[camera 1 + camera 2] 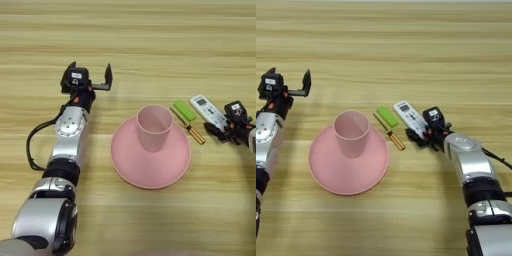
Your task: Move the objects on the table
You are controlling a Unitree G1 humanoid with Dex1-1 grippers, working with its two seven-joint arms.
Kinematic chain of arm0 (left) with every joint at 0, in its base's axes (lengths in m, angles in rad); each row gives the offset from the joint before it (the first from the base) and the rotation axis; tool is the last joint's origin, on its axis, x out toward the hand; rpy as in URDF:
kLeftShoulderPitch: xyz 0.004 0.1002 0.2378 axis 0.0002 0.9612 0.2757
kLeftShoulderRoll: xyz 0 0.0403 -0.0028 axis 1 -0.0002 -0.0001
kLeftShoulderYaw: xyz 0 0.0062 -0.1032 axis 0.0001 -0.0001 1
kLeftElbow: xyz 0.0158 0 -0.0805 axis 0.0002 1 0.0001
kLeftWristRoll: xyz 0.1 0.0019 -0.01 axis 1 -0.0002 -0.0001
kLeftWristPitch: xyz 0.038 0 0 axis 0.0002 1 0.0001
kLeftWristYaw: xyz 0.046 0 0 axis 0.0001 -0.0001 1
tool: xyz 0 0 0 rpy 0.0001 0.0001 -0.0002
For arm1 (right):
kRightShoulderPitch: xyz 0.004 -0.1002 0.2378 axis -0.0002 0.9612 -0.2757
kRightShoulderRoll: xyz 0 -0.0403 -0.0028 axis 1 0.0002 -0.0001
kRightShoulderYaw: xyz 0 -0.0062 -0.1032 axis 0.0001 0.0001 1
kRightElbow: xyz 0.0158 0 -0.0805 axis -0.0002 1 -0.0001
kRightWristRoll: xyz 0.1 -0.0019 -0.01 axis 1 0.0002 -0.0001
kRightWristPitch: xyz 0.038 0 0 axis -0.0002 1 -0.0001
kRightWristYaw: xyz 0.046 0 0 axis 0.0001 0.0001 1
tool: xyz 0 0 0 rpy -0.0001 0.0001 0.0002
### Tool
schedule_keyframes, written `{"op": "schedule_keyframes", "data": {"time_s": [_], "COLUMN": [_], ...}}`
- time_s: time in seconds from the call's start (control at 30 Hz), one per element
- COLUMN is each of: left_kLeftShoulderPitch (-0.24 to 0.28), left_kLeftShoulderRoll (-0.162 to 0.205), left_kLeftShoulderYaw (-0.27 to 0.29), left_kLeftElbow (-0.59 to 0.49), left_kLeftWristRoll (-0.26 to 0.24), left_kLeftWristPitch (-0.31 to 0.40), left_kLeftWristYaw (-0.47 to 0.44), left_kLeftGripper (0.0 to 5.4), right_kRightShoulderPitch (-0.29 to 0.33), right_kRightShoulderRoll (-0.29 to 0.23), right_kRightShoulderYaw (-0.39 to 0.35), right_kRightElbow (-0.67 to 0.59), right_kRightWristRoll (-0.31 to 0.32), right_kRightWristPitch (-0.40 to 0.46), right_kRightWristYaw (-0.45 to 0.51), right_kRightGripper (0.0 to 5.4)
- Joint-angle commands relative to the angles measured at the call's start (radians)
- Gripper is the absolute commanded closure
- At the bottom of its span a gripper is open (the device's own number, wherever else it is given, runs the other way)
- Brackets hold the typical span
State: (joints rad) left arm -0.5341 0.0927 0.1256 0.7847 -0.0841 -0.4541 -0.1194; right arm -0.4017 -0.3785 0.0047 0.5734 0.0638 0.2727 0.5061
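A pale pink cup [154,125] stands upright on a large round pink plate [131,165] in the middle of the table [150,40]. Right of the cup lie a small green block [184,110] and a white remote [209,111] with screen and buttons. My right gripper [423,136] is at the remote's [409,118] near end, touching or nearly touching it. My left gripper [90,74] hovers open and holding nothing, well left of the cup and behind the plate.
A thin orange-handled screwdriver [190,128] lies between the plate and the green block, close to the plate's right rim. My left arm [67,150] stretches along the table's left side, and a black cable loops beside it.
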Motion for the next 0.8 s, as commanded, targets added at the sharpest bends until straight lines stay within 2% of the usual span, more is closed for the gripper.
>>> {"op": "schedule_keyframes", "data": {"time_s": [0.03,0.2,0.6,0.8], "left_kLeftShoulderPitch": [-0.018,-0.018,-0.021,-0.022], "left_kLeftShoulderRoll": [0.000,0.000,-0.001,-0.001], "left_kLeftShoulderYaw": [0.003,0.003,0.003,0.003], "left_kLeftElbow": [0.007,0.008,0.013,0.016], "left_kLeftWristRoll": [-0.002,-0.002,-0.001,-0.001], "left_kLeftWristPitch": [-0.010,-0.011,-0.014,-0.015], "left_kLeftWristYaw": [-0.003,-0.003,-0.002,-0.001], "left_kLeftGripper": [0.00,0.00,0.00,0.00], "right_kRightShoulderPitch": [-0.007,-0.006,-0.003,0.014], "right_kRightShoulderRoll": [0.002,0.003,0.008,0.013], "right_kRightShoulderYaw": [0.003,0.003,-0.005,-0.013], "right_kRightElbow": [0.017,0.016,-0.018,-0.097], "right_kRightWristRoll": [-0.009,-0.008,-0.002,0.005], "right_kRightWristPitch": [-0.001,-0.005,-0.031,-0.065], "right_kRightWristYaw": [-0.002,0.000,-0.009,-0.014], "right_kRightGripper": [2.03,2.47,2.49,2.49]}}
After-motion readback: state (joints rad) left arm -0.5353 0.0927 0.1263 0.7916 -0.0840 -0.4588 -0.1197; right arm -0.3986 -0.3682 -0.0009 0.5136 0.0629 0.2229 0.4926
